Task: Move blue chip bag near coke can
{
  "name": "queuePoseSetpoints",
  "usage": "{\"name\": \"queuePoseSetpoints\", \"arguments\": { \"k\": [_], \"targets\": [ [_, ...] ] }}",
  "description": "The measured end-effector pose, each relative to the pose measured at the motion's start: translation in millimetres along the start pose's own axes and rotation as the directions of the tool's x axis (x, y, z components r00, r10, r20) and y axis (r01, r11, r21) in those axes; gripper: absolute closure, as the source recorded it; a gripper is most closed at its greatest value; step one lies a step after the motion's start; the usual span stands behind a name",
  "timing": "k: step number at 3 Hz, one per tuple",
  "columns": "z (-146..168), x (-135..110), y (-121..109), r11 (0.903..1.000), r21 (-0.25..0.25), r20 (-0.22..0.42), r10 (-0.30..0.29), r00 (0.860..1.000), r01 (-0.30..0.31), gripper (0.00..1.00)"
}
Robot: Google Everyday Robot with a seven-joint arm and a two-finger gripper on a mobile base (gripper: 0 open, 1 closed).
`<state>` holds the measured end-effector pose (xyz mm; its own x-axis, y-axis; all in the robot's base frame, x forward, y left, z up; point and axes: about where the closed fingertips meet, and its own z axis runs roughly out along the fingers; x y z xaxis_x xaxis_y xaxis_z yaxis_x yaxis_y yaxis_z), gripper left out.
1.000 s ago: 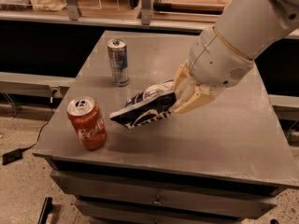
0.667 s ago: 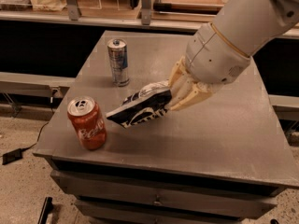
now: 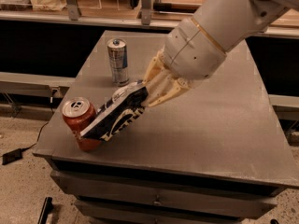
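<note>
The blue chip bag (image 3: 117, 115) is a dark navy foil bag with white print, held tilted above the grey table. Its lower left end reaches the coke can (image 3: 80, 122), a short red can with a silver top standing near the table's front left corner; the bag overlaps the can's right side. My gripper (image 3: 148, 91) is shut on the bag's upper right end, with its cream fingers (image 3: 163, 85) wrapped around it. The white arm comes in from the upper right.
A taller slim silver-and-blue can (image 3: 118, 61) stands upright behind the bag, toward the table's back left. The grey table (image 3: 224, 125) sits on a drawer cabinet. A shelf and rails run along the back. A black cable lies on the floor at left.
My gripper has moved left with the chip bag. The bag's lower end now reaches the coke can, where before a gap lay between them.
</note>
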<state>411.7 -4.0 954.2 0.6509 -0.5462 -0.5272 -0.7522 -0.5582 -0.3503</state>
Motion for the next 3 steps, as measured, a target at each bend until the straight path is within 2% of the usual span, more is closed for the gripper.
{"name": "queuePoseSetpoints", "arguments": {
  "k": [1,2,3],
  "targets": [
    [8.2,-6.7,-6.0,0.9972,-0.004,0.062,-0.074,0.995,0.075,1.0],
    [9.8,-10.0,-8.4,0.9959,0.0,0.066,-0.09,0.994,0.09,0.71],
    [10.2,-11.2,-9.2,0.9957,0.002,0.065,-0.093,0.994,0.093,0.49]
  ]
}}
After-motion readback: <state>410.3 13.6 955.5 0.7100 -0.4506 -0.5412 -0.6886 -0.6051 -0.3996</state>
